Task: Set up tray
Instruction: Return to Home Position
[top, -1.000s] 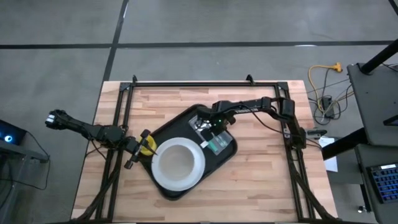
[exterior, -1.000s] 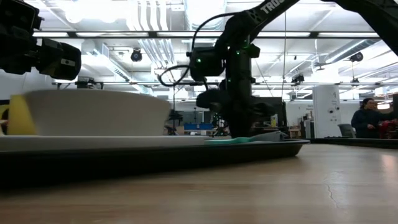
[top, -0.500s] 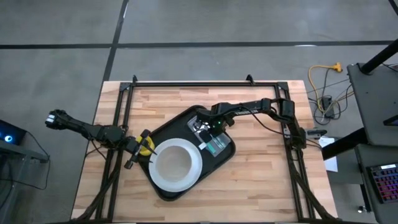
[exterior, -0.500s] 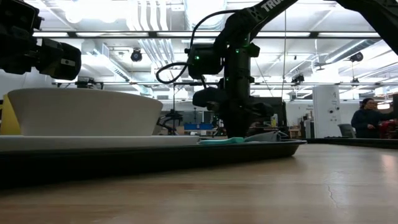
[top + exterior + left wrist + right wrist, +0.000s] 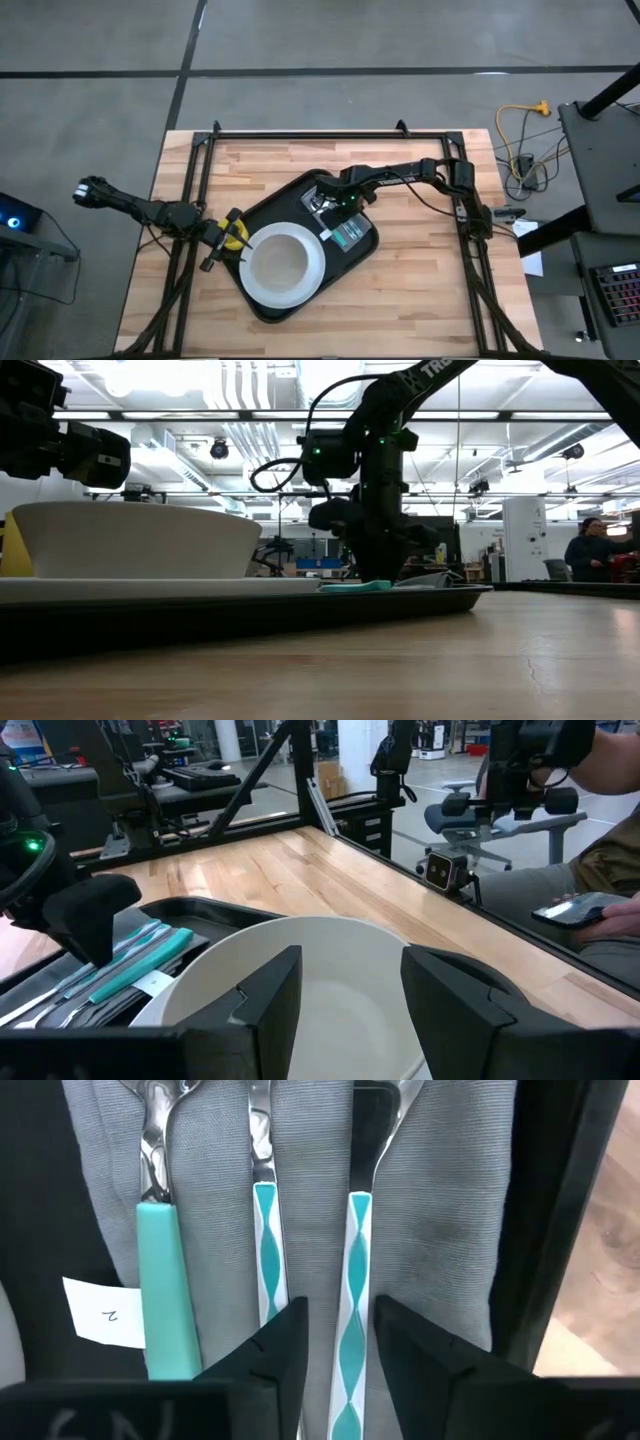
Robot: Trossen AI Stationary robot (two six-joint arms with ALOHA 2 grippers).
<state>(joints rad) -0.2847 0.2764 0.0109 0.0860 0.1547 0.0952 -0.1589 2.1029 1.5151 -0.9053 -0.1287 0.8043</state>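
Note:
The black tray (image 5: 278, 206) lies slantwise mid-table. A white plate (image 5: 285, 265) rests on its near-left half, and a grey napkin (image 5: 440, 1200) with three teal-handled utensils lies on its right half. My right gripper (image 5: 338, 1350) is open and points down over the napkin (image 5: 350, 236). Its fingers stand on either side of one teal-and-white handle (image 5: 358, 1270). My left gripper (image 5: 350, 990) is open at the plate's left edge (image 5: 320, 970), with a yellow thing (image 5: 238, 236) beside it. My right gripper (image 5: 335, 205) comes from above, pointing down, with its fingers (image 5: 285, 1350) lying along the utensil handle that runs between them. I cannot tell whether they touch the handle or the napkin under it.
Black frame rails (image 5: 300, 133) run along the table's far edge and both sides. A white paper tag (image 5: 100, 1325) lies by the napkin. People sit beyond the table (image 5: 590, 910), (image 5: 590, 555). Bare wood shows right of the tray (image 5: 420, 270).
My right gripper has shifted a little toward the table's left. The tray and the plate on it have slid slightly left, toward my left gripper. Over the last half second only my right gripper has moved.

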